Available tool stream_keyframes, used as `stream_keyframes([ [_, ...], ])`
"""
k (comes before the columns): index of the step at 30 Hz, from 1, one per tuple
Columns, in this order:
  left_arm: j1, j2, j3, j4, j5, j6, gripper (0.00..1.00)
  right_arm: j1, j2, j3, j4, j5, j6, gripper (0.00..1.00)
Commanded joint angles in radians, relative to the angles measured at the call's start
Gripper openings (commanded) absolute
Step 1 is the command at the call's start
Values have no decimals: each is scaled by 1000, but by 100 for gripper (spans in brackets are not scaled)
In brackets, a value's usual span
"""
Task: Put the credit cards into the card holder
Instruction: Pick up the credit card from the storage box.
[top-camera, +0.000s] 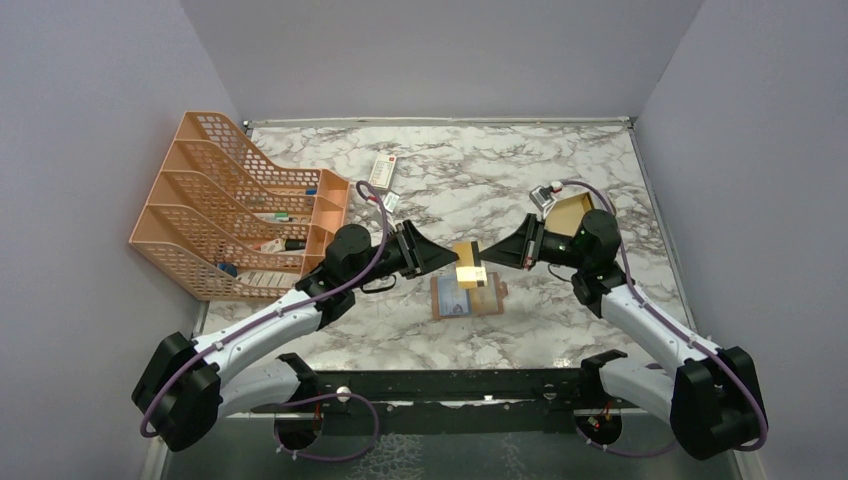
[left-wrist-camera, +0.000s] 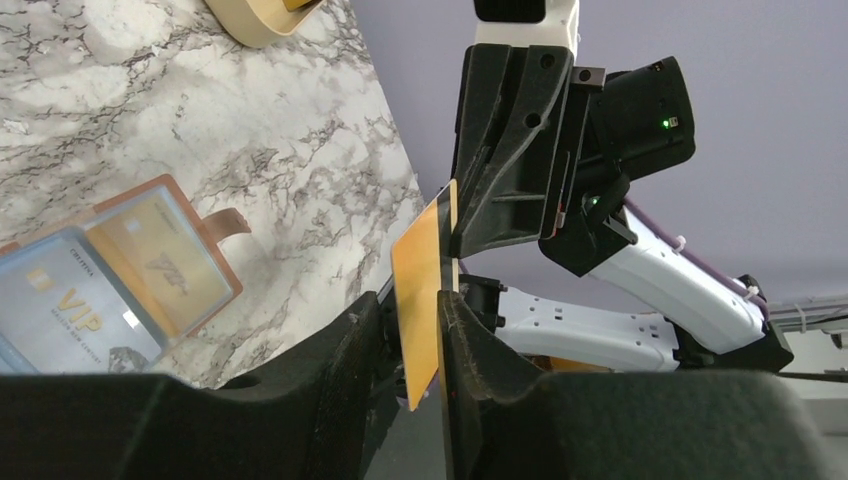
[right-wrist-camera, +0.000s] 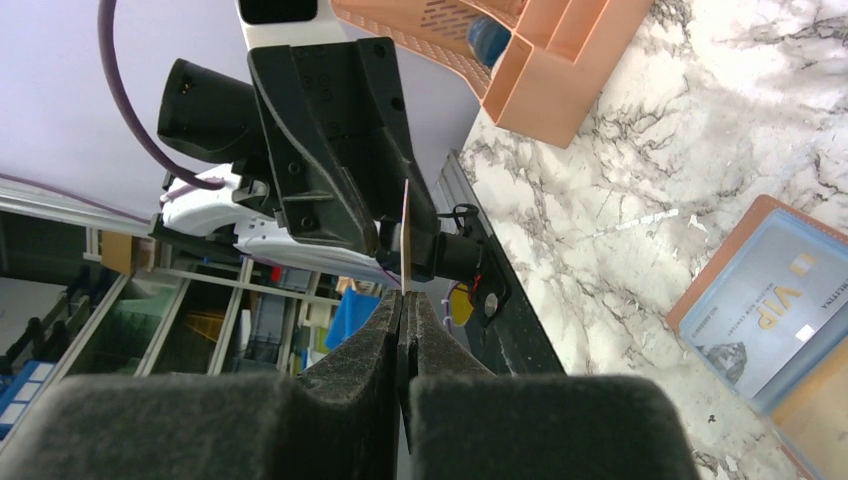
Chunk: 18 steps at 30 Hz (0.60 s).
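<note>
Card holder (top-camera: 468, 297) lies open on the counter (top-camera: 560, 180), centre frame. Just above it your right hand (top-camera: 487, 256) is clamped on the gold card (top-camera: 470, 268); left hand (top-camera: 450, 262) brackets it, grip unclear. Seat the left squarely before the right releases.

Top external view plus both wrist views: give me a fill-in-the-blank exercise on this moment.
The thin gold-yellow plastic card, shut in the right gripper and standing between the left gripper fingers, is held ____ the marble-patterned table.
The flat brown leather-like card holder lies ____ on that table.
The pale blue card in it reads ____.
Missing words: above; open; VIP.
</note>
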Motion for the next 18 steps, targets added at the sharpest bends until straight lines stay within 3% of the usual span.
stream_keyframes([
  [1, 3, 17, 16, 98, 52, -29, 26, 8, -4, -19, 64, -22, 6, 1],
  [4, 2, 31, 22, 101, 65, -28, 2, 8, 25, -34, 111, -36, 23, 1],
  [5, 1, 34, 22, 101, 67, -27, 0, 9, 34, -40, 132, -39, 33, 1],
  [15, 1, 31, -5, 101, 54, 2, 0, 10, 76, -89, 172, -52, 26, 2],
  [18, 1, 32, -26, 101, 46, 21, 0, 9, 79, -76, 95, -55, -34, 18],
])
